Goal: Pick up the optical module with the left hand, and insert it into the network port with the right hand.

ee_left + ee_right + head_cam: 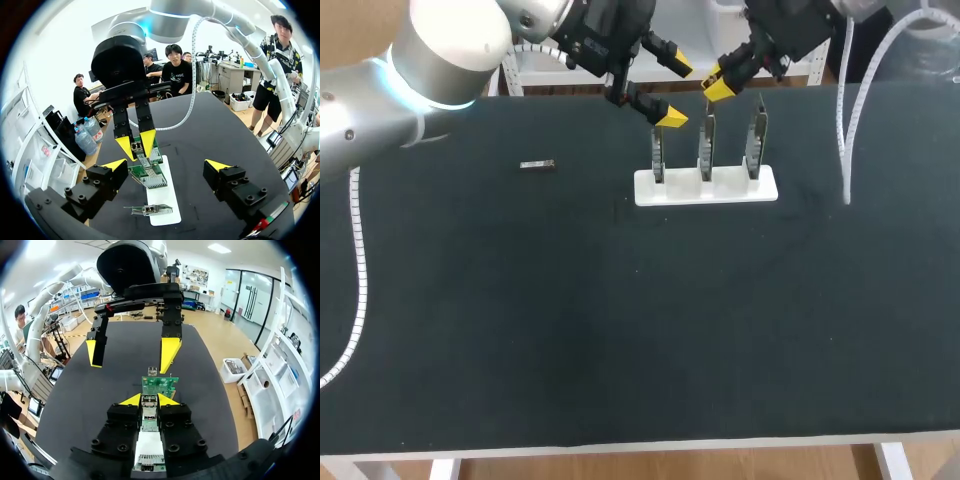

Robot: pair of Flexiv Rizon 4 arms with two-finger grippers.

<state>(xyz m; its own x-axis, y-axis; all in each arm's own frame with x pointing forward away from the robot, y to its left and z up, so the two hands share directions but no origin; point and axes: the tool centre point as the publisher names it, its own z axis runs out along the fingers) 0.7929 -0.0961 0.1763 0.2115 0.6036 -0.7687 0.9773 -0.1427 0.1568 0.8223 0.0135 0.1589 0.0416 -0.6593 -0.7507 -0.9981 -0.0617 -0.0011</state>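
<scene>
A black-topped desk (620, 330) seen from above. On it, a white rectangular plastic base (705, 187) holds three upright green circuit boards carrying network ports (706, 150), set in a row. The right pincer (717, 85) sits at the top of the middle board. Its yellow tips are nearly together, clamped from both sides on a small silver metal block (149, 401); whether that block is a module or the board's own port cage cannot be told. The left pincer (675, 93) hangs at 12 o'clock of the leftmost board, spread wide and holding nothing. A small dark-and-silver optical module (537, 165) lies flat on the desk at 9 o'clock of the base, well apart from it
</scene>
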